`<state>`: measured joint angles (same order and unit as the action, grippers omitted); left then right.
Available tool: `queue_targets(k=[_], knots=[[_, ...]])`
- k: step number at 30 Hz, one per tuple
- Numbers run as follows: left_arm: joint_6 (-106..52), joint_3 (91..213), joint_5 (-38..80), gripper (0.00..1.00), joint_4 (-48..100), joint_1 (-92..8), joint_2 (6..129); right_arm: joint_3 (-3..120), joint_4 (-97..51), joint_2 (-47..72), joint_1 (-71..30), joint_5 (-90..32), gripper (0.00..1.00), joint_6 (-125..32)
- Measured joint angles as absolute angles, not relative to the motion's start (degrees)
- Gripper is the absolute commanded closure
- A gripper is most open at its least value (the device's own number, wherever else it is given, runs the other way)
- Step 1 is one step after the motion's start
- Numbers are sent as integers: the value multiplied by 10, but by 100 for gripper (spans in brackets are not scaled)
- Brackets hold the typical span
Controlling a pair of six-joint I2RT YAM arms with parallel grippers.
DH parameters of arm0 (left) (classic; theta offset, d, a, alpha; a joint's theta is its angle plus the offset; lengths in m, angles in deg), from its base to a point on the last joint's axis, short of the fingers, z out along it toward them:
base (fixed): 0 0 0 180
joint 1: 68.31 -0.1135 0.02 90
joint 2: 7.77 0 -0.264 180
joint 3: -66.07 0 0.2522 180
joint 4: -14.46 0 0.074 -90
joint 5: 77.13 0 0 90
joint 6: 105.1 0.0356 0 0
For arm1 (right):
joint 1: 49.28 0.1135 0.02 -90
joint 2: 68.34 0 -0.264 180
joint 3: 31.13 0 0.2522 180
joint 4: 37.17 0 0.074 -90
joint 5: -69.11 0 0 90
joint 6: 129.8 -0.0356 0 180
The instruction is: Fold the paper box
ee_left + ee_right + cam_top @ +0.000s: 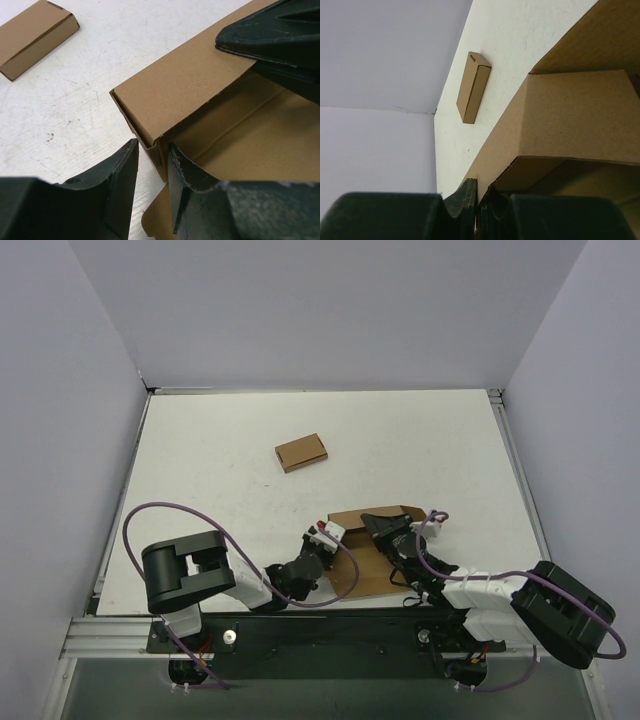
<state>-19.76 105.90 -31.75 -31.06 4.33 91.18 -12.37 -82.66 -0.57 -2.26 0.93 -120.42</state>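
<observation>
Though no writing visible, plain brown paper box [200,95] between claws.

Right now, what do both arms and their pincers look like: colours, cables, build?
Both arms have black housings with white segments and a purple cable looping along each. The left pincer has two matte black, wedge-shaped fingers with scuffed edges. The right pincer has the same black fingers. A small red detail shows near the left arm's wrist.
</observation>
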Motion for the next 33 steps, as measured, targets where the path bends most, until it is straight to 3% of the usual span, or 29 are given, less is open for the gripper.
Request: queue_targets(k=[10, 20, 23, 27, 33], knots=[[-266, 1071, -311, 70, -272, 41, 915, -129, -796, -40, -12, 33, 100, -1193], [-297, 1129, -384, 92, -224, 44, 950, -126, -780, -44, -2, 74, 98, -1195], [-295, 1137, -399, 96, -216, 46, 954, -120, -767, -48, 4, 83, 87, -1194], [-292, 1139, -406, 98, -206, 45, 954, -119, -733, -69, 11, 77, 58, -1177], [-315, 1137, -359, 100, -130, 11, 910, -119, -646, -186, 15, 55, 38, -1123]])
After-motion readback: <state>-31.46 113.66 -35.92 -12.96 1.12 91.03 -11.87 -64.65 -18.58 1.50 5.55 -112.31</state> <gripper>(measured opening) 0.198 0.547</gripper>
